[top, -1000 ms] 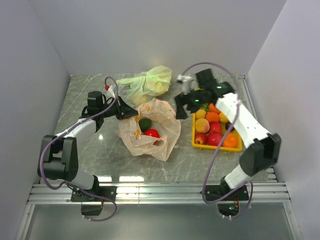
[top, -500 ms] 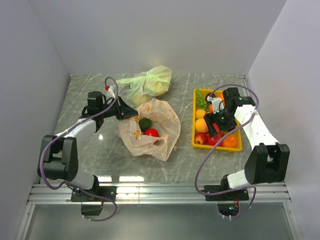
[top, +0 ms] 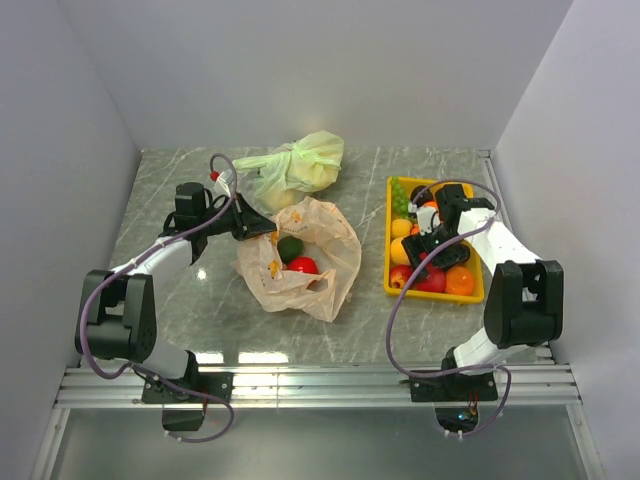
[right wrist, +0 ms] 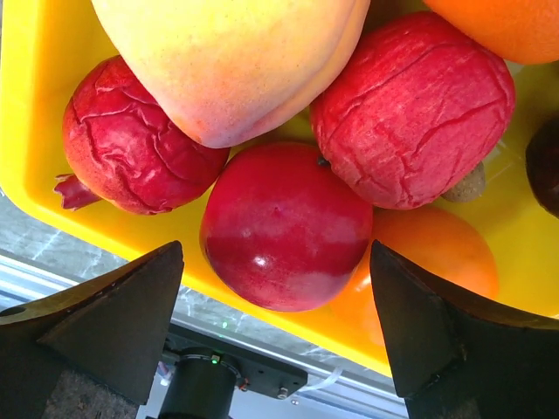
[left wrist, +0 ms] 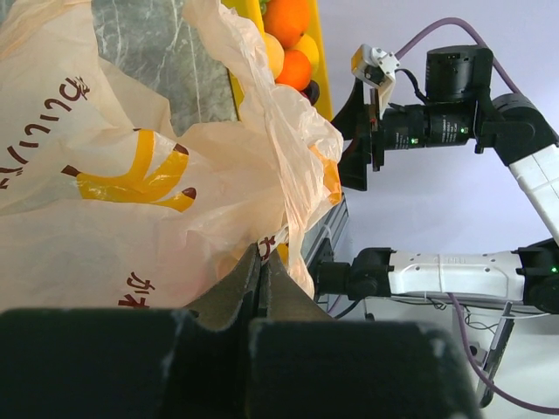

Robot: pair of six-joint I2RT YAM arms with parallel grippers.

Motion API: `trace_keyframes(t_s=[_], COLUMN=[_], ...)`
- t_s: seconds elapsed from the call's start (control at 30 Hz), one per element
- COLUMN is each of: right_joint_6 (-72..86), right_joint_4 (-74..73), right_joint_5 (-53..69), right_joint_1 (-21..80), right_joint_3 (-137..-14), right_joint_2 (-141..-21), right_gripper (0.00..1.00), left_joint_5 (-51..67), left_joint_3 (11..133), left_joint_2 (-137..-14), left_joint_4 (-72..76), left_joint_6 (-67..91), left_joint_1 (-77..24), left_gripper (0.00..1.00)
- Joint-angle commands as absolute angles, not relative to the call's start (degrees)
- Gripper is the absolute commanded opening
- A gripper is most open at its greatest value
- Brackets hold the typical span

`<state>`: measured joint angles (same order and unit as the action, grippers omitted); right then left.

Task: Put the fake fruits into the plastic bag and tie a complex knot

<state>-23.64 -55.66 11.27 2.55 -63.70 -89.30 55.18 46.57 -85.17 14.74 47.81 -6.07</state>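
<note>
Right now the left gripper [left wrist: 260, 281] has its fingers pressed together, pinching a fold of the plastic bag [left wrist: 131, 201] at the bag's far-left edge. The bag lies crumpled and open-mouthed on the surface [top: 180, 185] in the middle. Inside it sit a green piece [top: 290, 247] and a red fruit [top: 304, 266].

Over on the right, the right gripper [right wrist: 275, 257] is spread wide above the yellow tray [right wrist: 35, 131]. Its two fingers [right wrist: 113, 323] stand on either side of a glossy red apple [right wrist: 284, 227] with gaps showing, so nothing is held. Around that apple lie two wrinkled red fruits [right wrist: 140, 144], a peach [right wrist: 231, 61] and an orange [right wrist: 428, 262]. From above, this gripper hangs low over the tray's near half.

Behind the bag rests a pale yellow-green knotted bag [top: 300, 165].
</note>
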Motion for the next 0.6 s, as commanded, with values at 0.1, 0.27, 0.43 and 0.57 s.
trace_keyframes(t_s=[0.1, 0.27, 0.43, 0.57], right_joint_6=[-23.55, -23.21, -21.62, -21.09], right_joint_4=[-54.83, -58.00, -58.28, -54.86], right_joint_5=[13.17, 17.75, 19.86, 18.03], right_joint_1=[2.02, 1.93, 3.69, 6.06], right_joint_3=[-65.65, -75.56, -80.24, -80.25], right_joint_2=[-87.20, -86.22, -90.96, -94.12], right_gripper=[0.95, 0.95, 0.95, 0.95], left_joint_5=[55.99, 56.08, 56.07, 56.07], left_joint_3=[47.63, 47.46, 47.90, 48.34], left_joint_2=[-84.99, -85.25, -85.43, -85.78], left_joint_4=[15.21, 15.56, 15.29, 14.77], left_joint_6=[46.23, 46.41, 46.32, 45.97], left_joint_1=[-5.89, -5.89, -5.89, -5.89], left_gripper=[0.01, 0.01, 0.01, 0.01])
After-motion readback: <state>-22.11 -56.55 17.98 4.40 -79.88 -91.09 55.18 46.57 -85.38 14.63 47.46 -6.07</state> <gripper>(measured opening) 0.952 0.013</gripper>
